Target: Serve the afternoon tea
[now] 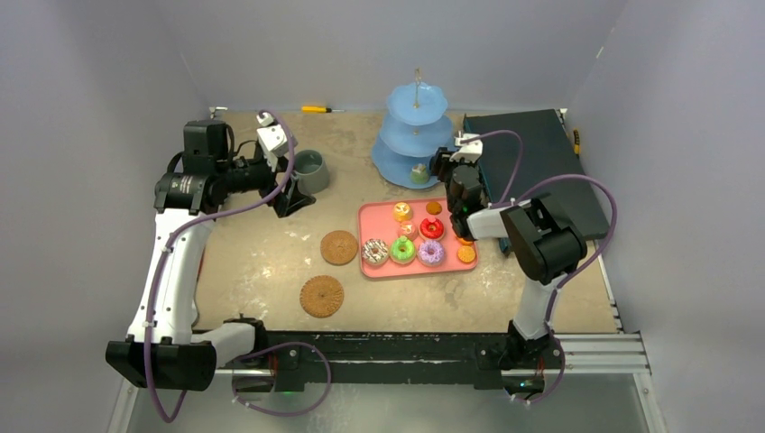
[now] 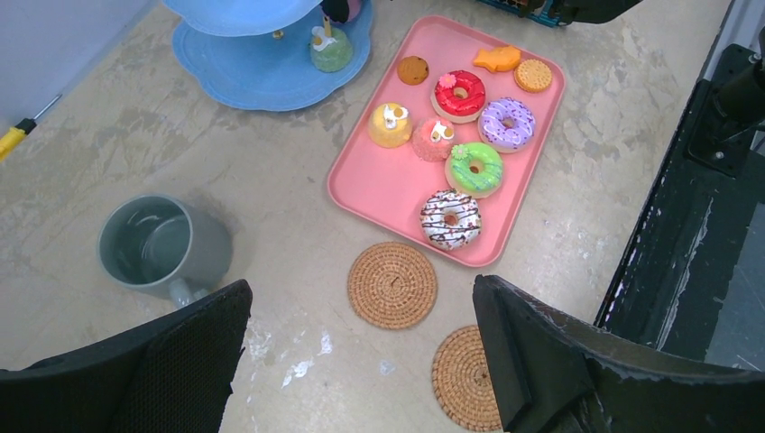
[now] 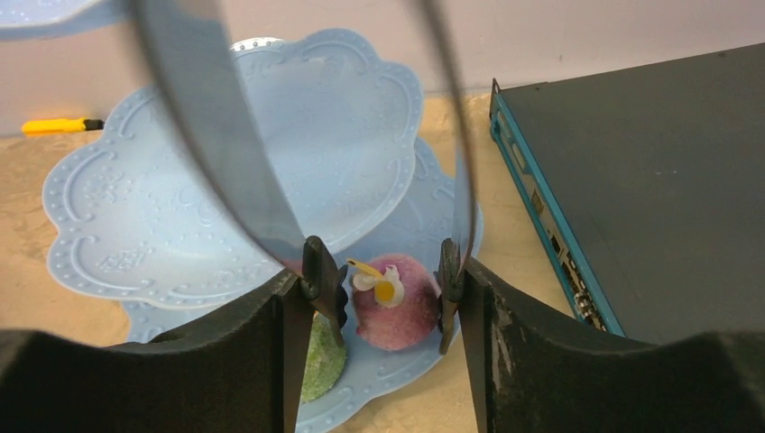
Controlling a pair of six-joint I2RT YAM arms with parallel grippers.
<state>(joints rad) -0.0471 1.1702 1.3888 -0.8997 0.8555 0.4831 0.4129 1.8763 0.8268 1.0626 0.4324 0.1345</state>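
Right gripper: jaws clamped on the black tongs, thin smooth blades reaching toward the stand. Their tips straddle a fuzzy pink cupcake on the bottom tier of the glossy, scallop-edged blue stand, the right tip at its side, the left just off it. A green cupcake sits beside it. The stand is upright at the far side of the tabletop. Left gripper: jaws wide and empty above two round woven coasters. The grey-green mug stands mouth up, handle toward those jaws. Glossy ring doughnuts lie flat on the pink tray.
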